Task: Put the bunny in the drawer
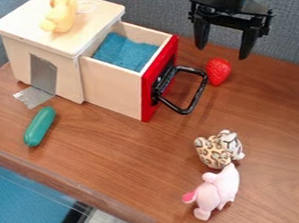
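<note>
My gripper (223, 52) hangs at the upper right, its two fingers apart with nothing between them. The wooden drawer (113, 91) is pulled out of its cabinet, with a red front, a black handle and blue cloth inside; my gripper is to its right. A yellow plush toy (60, 14) lies on the cabinet top. At the lower middle lies a pale pink plush toy (218, 192), touching or nearly touching a leopard-spotted plush toy (215, 151). I cannot tell for sure which plush is the bunny.
A red strawberry (218, 70) sits just below my gripper, beside the black handle (194, 96). A green oblong toy (39, 126) lies left of the drawer. Grey walls stand behind the wooden table (123, 151).
</note>
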`<state>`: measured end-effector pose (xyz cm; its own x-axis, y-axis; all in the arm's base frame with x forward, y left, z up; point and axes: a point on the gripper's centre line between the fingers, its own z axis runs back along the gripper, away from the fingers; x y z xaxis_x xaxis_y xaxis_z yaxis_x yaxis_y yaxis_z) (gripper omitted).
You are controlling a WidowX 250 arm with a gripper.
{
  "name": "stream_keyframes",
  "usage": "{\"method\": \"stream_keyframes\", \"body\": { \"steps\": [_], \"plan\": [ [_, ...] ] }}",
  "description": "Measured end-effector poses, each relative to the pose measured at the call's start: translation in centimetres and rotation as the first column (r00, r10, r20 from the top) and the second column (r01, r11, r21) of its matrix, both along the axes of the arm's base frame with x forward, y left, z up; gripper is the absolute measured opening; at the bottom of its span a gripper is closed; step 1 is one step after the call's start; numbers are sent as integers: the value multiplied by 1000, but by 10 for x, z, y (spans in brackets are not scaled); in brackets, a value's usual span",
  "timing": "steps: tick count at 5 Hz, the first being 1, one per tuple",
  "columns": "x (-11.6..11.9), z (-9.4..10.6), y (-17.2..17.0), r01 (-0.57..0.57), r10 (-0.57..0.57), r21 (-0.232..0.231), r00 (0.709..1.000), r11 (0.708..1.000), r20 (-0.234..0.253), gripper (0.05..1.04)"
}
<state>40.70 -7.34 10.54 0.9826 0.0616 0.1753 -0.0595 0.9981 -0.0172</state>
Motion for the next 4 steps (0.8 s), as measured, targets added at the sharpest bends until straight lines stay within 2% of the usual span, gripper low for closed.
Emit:
{"method": "stream_keyframes", "body": {
  "steps": [1, 2, 3, 4],
  "plan": [
    [-5, -17, 0, 0, 0, 2, 999, 1000, -47, 999],
    [-55, -20, -12, 21, -28, -69, 995, 997, -97, 999],
    [-101, 1, -35, 132, -137, -116, 990, 984, -44, 999],
    [-133, -2, -49, 226, -232, -113, 972, 967, -41, 999]
  ]
}}
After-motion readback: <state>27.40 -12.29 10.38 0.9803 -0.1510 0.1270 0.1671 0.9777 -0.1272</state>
